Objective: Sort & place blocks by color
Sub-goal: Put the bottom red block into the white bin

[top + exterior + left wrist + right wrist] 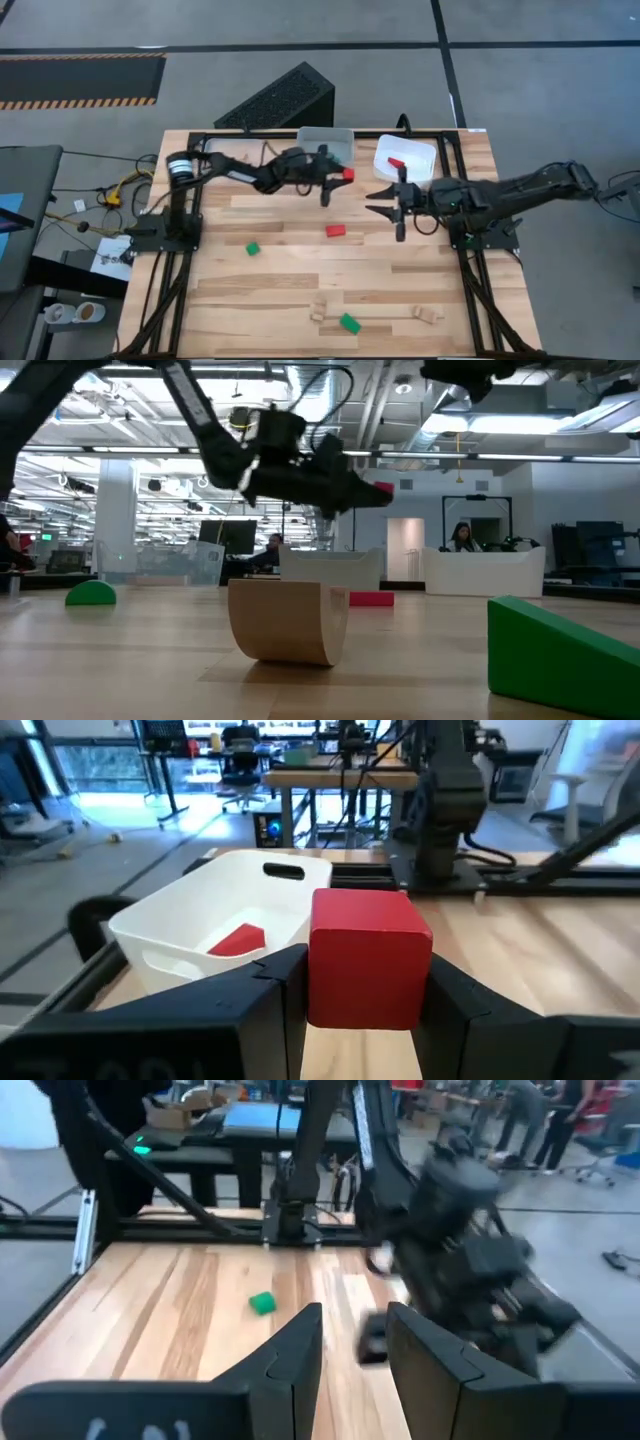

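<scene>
The red cube (368,958) is clamped in the left tool (337,178), held above the counter (300,290) near the white tray (200,925) that holds a red block (238,939). The right tool (392,205) hovers nearby, parted and empty. If released early, the cube would likely miss the tray.

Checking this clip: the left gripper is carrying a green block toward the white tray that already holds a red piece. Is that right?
Not quite: the block held in the left gripper is red, not green, as the left wrist view shows. The rest stands: the white tray ahead already holds a red piece.
</scene>
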